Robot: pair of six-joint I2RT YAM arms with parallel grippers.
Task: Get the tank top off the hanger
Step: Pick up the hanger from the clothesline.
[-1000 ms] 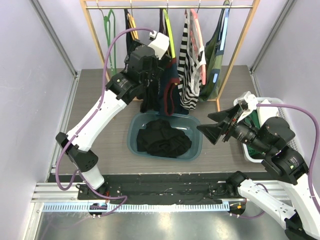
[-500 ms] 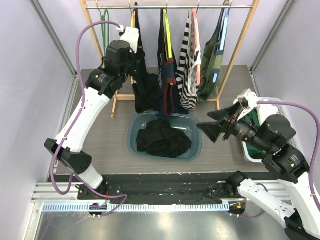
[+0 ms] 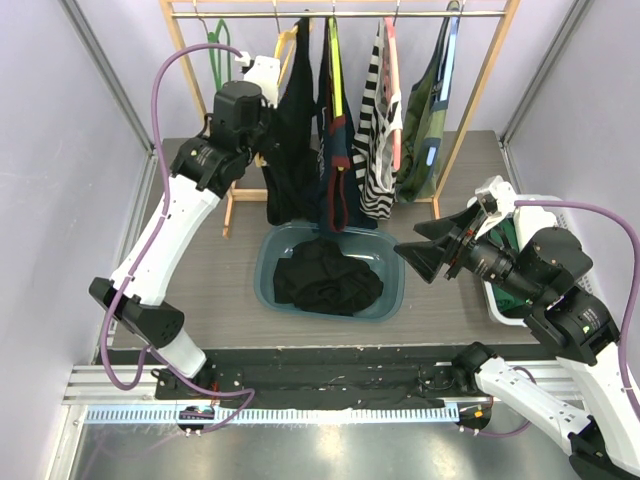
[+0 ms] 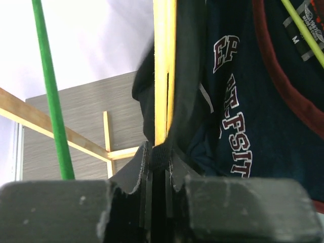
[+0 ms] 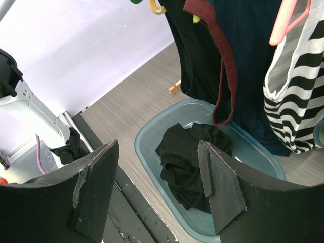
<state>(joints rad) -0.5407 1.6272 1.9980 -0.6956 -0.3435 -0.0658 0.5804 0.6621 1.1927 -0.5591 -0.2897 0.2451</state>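
Black, limp jersey is what this job turns on: the tank top (image 4: 187, 76) hangs on a yellow hanger (image 4: 164, 61) from the rail, rising just above and ahead of the left fingers (image 4: 147, 169). Those fingers are pressed together on a dark fold at the hanger's lower tip; whether they catch the hanger too I cannot tell. The cloth looks light and soft, likelier to stretch and snag than to slide. I'd judge the best hold is at the shoulder, close to where it wraps the hanger, not down at the hem. Just right of those fingers a navy printed top (image 4: 243, 101) crowds it; to their left hangs a bare green hanger (image 4: 50, 91). The right fingers (image 5: 96, 192) are spread wide, holding nothing. Below and beyond them a teal tub (image 5: 147, 147) holding a heaped dark garment (image 5: 187, 162) sits on the grey wood-grain tabletop (image 3: 210, 290). Lavender walls close in on both sides, and the wooden rack (image 3: 185, 60) leaves little swing room.
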